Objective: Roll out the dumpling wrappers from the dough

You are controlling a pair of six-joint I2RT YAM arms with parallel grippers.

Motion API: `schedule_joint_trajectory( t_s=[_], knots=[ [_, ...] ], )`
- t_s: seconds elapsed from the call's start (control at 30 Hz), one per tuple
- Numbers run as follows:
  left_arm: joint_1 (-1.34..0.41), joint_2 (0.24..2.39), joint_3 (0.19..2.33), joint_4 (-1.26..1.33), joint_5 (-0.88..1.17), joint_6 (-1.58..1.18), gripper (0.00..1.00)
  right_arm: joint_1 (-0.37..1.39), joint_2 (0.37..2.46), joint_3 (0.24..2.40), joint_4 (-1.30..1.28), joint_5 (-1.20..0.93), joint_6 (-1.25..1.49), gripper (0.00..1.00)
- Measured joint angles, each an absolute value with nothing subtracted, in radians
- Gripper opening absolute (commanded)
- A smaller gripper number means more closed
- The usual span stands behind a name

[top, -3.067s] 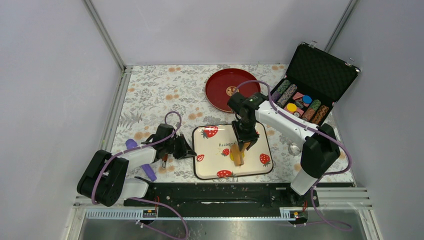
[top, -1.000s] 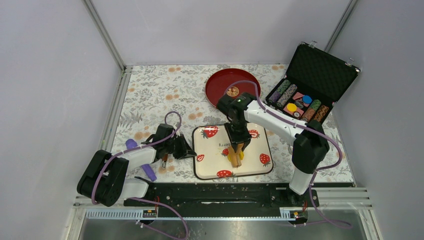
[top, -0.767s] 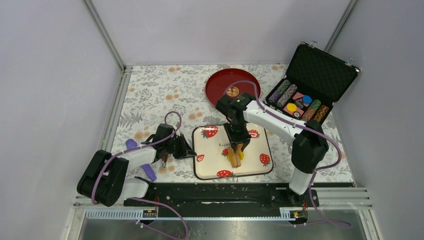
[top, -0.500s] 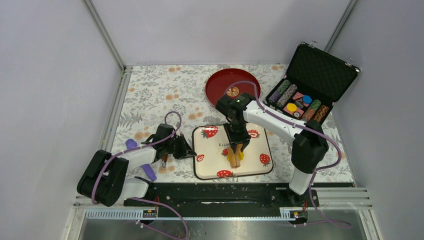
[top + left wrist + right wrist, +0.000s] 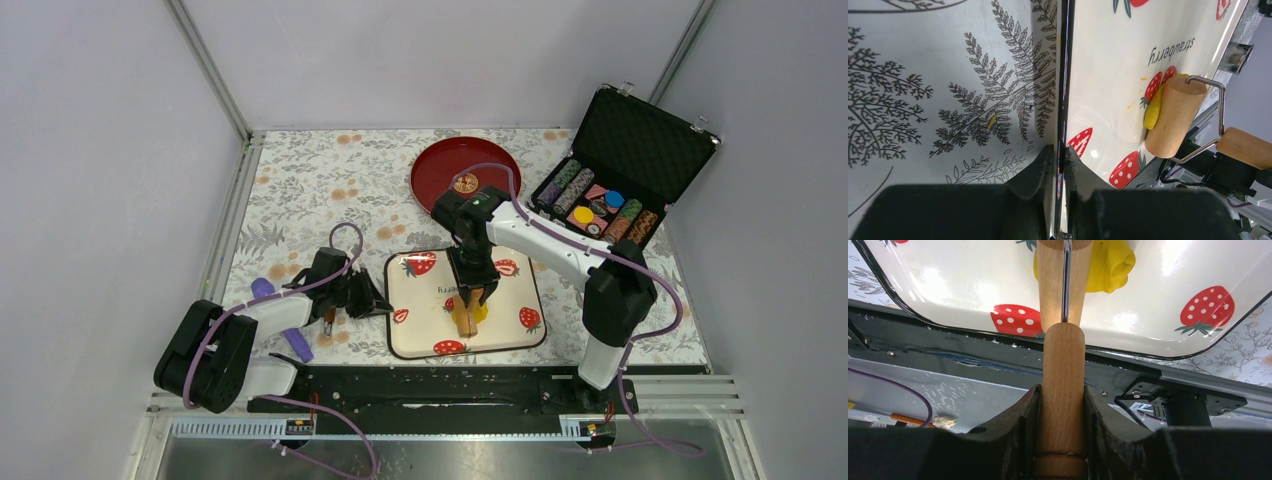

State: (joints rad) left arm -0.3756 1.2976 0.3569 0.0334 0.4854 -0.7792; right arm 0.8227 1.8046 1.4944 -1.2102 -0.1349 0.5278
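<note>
The dough is a bright yellow lump on the strawberry-print tray. It lies partly under the wooden roller. My right gripper is shut on the roller's wooden handle. In the right wrist view the roller presses on the dough. My left gripper is shut on the tray's left rim. The left wrist view shows the dough against the roller. No separate round wrappers show.
A red plate stands behind the tray. An open poker chip case is at the back right. Purple tools lie by the left arm. A metal ring lies right of the tray.
My right arm has shifted the roller leftward over the dough; the yellow now shows on the roller's right side. The left arm has not moved.
</note>
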Motion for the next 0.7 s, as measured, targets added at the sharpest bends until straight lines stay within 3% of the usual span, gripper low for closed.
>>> schedule_joint_trajectory(
  t_s=[0.7],
  knots=[
    [-0.370,1.296,0.353,0.041,0.486,-0.782,0.02,0.823,1.812,1.488,-1.200,-0.205,0.569,0.00]
  ],
)
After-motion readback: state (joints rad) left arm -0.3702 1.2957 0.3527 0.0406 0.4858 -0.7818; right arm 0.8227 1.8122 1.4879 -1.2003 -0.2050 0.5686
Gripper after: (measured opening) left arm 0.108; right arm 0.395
